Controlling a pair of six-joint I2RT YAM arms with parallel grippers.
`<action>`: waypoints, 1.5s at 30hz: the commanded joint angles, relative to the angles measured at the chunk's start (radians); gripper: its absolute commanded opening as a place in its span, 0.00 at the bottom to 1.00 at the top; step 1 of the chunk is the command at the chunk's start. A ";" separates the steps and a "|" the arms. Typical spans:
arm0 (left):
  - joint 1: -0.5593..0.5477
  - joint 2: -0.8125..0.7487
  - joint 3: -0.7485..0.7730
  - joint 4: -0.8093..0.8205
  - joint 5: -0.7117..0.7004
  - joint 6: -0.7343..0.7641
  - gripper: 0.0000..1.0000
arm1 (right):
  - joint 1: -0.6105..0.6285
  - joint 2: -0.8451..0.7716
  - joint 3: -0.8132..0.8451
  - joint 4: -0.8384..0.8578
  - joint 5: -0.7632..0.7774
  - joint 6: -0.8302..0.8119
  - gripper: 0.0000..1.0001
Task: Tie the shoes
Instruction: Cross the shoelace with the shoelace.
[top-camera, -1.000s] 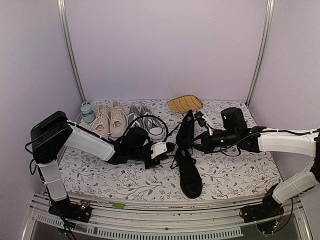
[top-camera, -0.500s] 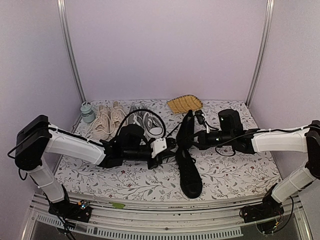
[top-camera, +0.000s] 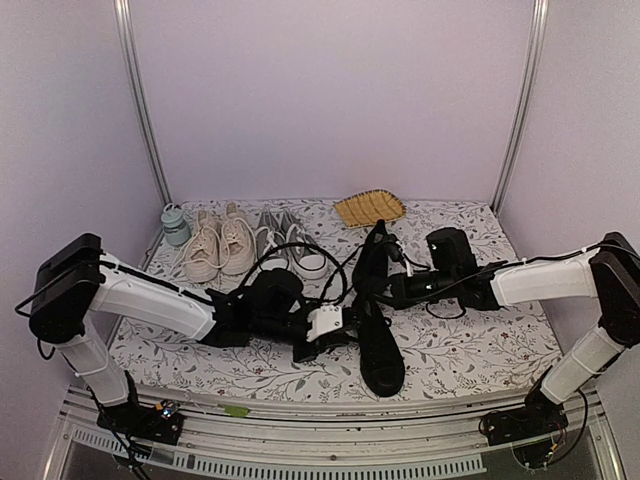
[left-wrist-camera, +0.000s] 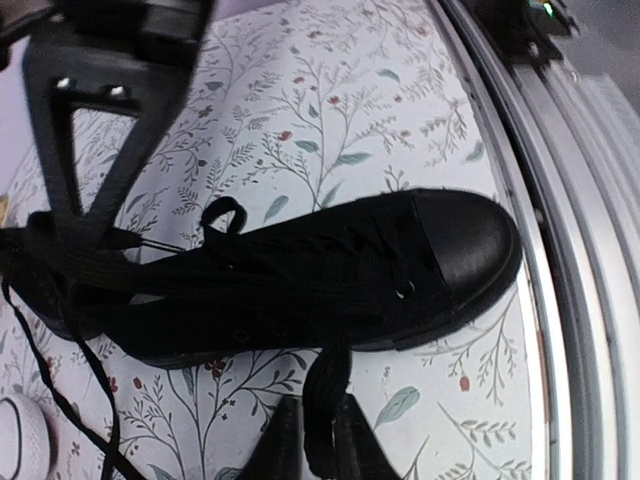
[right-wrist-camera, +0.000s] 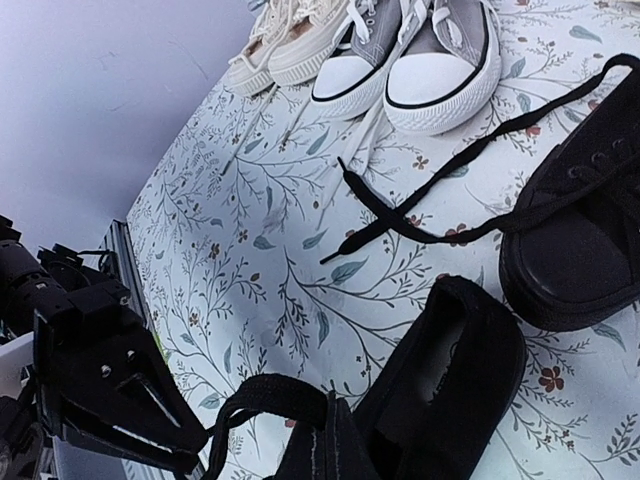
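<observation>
Locating the near black shoe (top-camera: 381, 360) at the middle of the floral table cover (top-camera: 470, 345), resting on its sole, toe cap pointing at the near rail. Locating the far black shoe (top-camera: 372, 258) directly behind it, closer to the back wall.

Reaching in from the left with the left gripper (top-camera: 347, 325), low over the cover, just beside the left flank of the near black shoe. Pinching a flat lace strand (left-wrist-camera: 325, 375) between the fingers (left-wrist-camera: 285, 445), jaws standing almost together with only the strand between them. Running that strand up from the fingertips and across above the shoe to the right gripper.

Reaching in from the right with the right gripper (top-camera: 388, 290), hanging over the ankle end of the near black shoe, between the two black shoes. Clamping a lace loop (right-wrist-camera: 268, 390), jaws fully together on it. Arching the loop away from the fingertips toward the left gripper.

Trailing a loose lace (right-wrist-camera: 440, 175) from the far black shoe across the cover toward the grey pair (right-wrist-camera: 440, 55).

Keeping the beige pair (top-camera: 218, 245) and the grey pair side by side at the back left, toes facing the near rail. Keeping a woven tan tray (top-camera: 370, 208) at the back centre.
</observation>
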 joint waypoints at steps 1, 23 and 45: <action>-0.029 0.033 0.027 -0.069 0.003 0.019 0.36 | -0.004 0.019 0.017 -0.025 -0.026 0.001 0.00; -0.033 0.241 0.130 0.032 -0.219 -0.086 0.51 | -0.004 0.017 0.038 -0.043 -0.047 0.010 0.00; -0.075 0.067 0.026 0.263 -0.282 -0.006 0.00 | -0.002 0.027 0.072 -0.075 -0.074 0.037 0.00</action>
